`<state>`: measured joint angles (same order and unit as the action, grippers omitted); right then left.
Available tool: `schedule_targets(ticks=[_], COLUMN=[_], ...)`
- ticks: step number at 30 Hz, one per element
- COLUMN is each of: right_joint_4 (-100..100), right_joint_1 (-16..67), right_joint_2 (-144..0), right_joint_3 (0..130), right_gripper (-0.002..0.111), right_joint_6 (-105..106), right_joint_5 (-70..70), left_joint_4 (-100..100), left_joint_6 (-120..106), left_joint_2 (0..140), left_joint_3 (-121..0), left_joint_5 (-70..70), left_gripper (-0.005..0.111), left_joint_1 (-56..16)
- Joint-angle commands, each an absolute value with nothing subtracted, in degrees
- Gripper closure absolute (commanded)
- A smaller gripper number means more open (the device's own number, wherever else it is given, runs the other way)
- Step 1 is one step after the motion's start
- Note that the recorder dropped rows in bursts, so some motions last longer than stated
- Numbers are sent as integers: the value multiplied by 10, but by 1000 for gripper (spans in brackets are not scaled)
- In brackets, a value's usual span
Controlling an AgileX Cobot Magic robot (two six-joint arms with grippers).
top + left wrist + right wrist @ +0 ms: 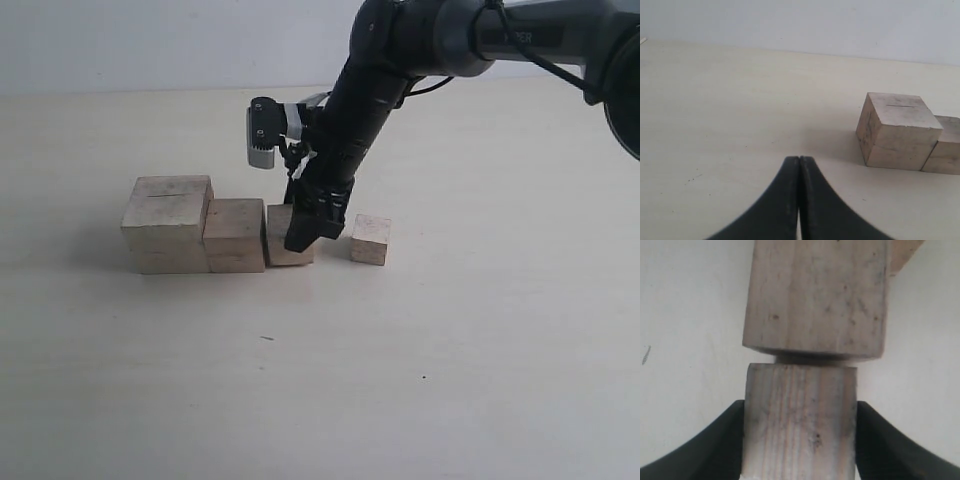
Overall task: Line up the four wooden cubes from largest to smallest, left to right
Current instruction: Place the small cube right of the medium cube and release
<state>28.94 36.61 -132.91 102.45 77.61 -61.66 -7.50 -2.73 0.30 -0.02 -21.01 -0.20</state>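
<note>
Four wooden cubes stand on the table. The largest cube [165, 222], with a thin dark crack line, is at the left; it is also in the left wrist view [897, 130]. The second cube [235, 235] touches its right side. Right of that stands the third cube [280, 240], partly hidden by my right gripper [310, 232]. In the right wrist view the right gripper [801, 407] is shut on the third cube [800, 440], close to the second cube [815, 295]. The smallest cube [371, 240] stands apart to the right. My left gripper [799, 161] is shut on nothing, off to the side of the largest cube.
The pale table [320, 380] extends in front of the row, and a white wall [150, 40] runs behind it. The right arm [370, 90] leans down from the upper right over the row. The left arm does not show in the exterior view.
</note>
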Motion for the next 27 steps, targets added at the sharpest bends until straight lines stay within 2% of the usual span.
schedule_targets(ticks=[1,6,9,12,17,20,22,27], right_joint_4=[300,299,299,299,317,326,326,323], right_joint_1=[366,366,366,366,366,366,366,366], right_joint_2=[-1340,-1340,-1340,-1340,-1340,-1340,-1340,-1336], right_joint_3=[1022,1022,1022,1022,1022,1022,1022,1022], right_gripper=[108,107,100,86,53,40,36,35], right_joint_6=[765,765,765,765,761,745,738,723], right_joint_5=[-613,-615,-615,-615,-615,-615,-615,-618], left_joint_4=[-77,-77,-77,-77,-77,-77,-77,-77], left_joint_6=[-28,-28,-28,-28,-28,-28,-28,-28], left_joint_2=[0,0,0,0,0,0,0,0], left_joint_3=[0,0,0,0,0,0,0,0], left_joint_5=[-206,-206,-206,-206,-206,-206,-206,-206], left_gripper=[107,107,107,107,107,107,107,107], left_joint_1=[-6,-6,-6,-6,-6,-6,-6,-6])
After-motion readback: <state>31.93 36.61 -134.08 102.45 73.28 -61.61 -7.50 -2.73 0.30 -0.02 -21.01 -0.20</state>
